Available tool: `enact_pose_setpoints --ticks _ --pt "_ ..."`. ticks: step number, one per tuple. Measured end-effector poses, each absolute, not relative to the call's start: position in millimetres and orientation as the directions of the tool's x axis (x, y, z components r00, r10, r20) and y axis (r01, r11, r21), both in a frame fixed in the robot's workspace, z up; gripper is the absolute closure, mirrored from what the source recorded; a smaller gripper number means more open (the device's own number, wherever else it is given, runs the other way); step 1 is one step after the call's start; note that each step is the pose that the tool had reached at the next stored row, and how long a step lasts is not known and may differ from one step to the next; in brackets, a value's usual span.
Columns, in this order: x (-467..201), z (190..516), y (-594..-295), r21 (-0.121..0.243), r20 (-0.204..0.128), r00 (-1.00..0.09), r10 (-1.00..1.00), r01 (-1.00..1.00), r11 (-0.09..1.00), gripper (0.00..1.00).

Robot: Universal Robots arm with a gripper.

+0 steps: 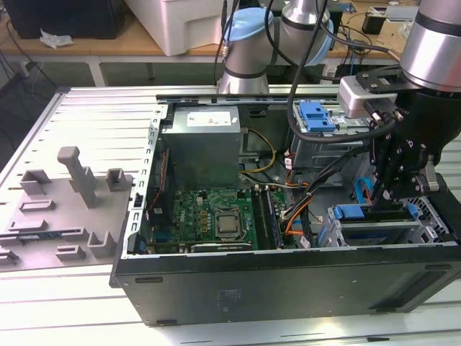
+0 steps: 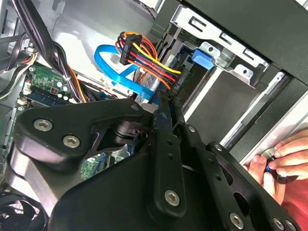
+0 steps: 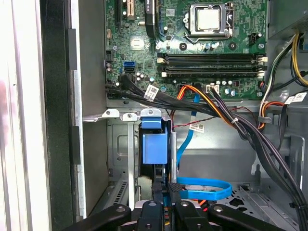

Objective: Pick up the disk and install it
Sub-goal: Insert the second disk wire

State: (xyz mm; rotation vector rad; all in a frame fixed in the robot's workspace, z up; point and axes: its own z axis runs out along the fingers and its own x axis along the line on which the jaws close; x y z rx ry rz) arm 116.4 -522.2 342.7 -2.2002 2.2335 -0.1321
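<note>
The black robot gripper (image 1: 385, 193) is hanging inside the large open black-and-grey metal computer case (image 1: 288, 288), at the case's end toward the exterior view's right, just above the grey sheet-metal drive cage (image 1: 382, 231). Its two fingers are standing very close together, leaving only a narrow slit between them in both wrist views (image 2: 163, 103) (image 3: 165, 185); whether they are clamping anything in that slit cannot be told. The disk, a flat hard drive in a blue plastic carrier (image 3: 155, 144), is sitting on edge down in the drive cage (image 3: 120, 144) directly ahead of the fingertips, and its blue front strip (image 1: 353, 212) is showing along the top of the cage just beside the gripper. A flat blue ribbon cable (image 3: 202, 187) is looping beside the fingers, and a bundle of red, yellow, orange and black wires with a black plug (image 2: 144, 53) is lying just beyond them. The green circuit board with a square silver socket (image 1: 216, 216) is lying in the case's middle, with the big grey metal box bearing a white label (image 1: 202, 151) behind it and a small square blue plastic latch (image 1: 315, 115) on the far cage. A person's hand (image 2: 284, 159) is gripping a small black object outside the case wall.
</note>
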Motion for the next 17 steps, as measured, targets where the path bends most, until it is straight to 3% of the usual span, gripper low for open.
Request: enact_pose_setpoints --ticks 17 --pt "116.4 340.5 -522.2 -0.062 0.056 -0.017 -0.998 -0.998 0.013 0.84"
